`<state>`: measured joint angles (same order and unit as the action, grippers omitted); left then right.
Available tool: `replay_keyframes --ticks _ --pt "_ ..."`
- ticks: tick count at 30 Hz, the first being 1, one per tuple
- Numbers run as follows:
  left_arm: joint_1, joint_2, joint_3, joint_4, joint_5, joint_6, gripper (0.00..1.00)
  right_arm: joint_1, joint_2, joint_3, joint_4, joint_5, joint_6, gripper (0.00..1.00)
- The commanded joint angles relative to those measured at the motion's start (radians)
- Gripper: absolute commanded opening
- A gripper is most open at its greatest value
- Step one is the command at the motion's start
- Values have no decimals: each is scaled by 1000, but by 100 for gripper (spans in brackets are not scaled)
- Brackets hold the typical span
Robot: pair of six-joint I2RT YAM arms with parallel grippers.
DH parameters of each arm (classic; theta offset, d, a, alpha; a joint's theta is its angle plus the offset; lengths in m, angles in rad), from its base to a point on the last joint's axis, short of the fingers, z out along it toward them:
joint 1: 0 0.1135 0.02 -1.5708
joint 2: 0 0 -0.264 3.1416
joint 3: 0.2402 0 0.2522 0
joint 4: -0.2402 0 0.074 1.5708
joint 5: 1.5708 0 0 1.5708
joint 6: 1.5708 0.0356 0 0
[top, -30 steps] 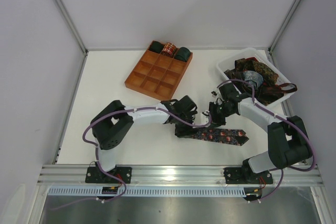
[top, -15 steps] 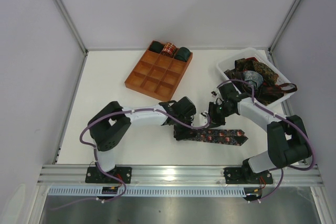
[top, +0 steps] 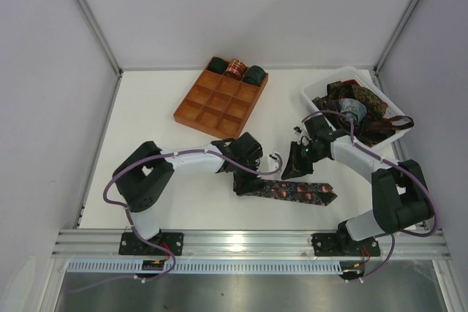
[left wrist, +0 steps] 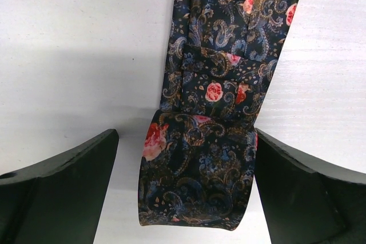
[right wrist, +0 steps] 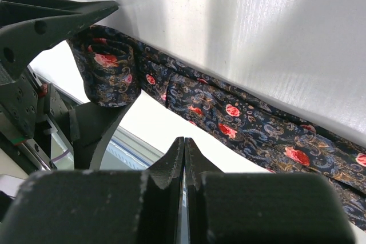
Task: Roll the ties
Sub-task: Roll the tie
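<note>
Looking down from the top camera, I see one tie (top: 296, 192) stretched flat across the near part of the white table (top: 146, 122); it is a long narrow strip of smooth woven cloth, dark navy, printed with red roses and tan-and-blue paisley.

Its left end is turned over on itself into a short, loose roll; on the left wrist view that roll (left wrist: 200, 187) lies between the matte black fingers (left wrist: 63, 181) of the left gripper (left wrist: 184, 141), which stands wide open and grips nothing; the cloth seems to brush the right-hand finger, with bare table at the other side.

From the right wrist view the tie (right wrist: 229, 112) runs off to the right in soft wrinkles; the right gripper (right wrist: 184, 144) is closed tight, finger against finger, with nothing between them; from above, the right gripper (top: 294, 161) sits just behind the tie's middle, and I cannot tell whether it touches it.

Farther back, an orange-brown gridded tray (top: 212, 107) holds three finished coils (top: 235, 69) in its far row; a white plastic bin (top: 310, 97) at the right holds a loose heap of ties (top: 362, 111).
</note>
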<state>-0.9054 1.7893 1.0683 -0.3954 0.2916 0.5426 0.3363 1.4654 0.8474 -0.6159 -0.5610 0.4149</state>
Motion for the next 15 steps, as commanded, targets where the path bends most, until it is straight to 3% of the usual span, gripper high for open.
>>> replay_keyframes --ticks 1,8,15 --pt "5 -33 -25 -19 4 8 100 -3 4 5 21 -20 9 4" --pt "10 -126 -15 82 33 -56 100 1 15 10 22 -20 9 4" --pt "17 -136 106 -63 229 -23 100 6 29 42 13 -14 7 4"
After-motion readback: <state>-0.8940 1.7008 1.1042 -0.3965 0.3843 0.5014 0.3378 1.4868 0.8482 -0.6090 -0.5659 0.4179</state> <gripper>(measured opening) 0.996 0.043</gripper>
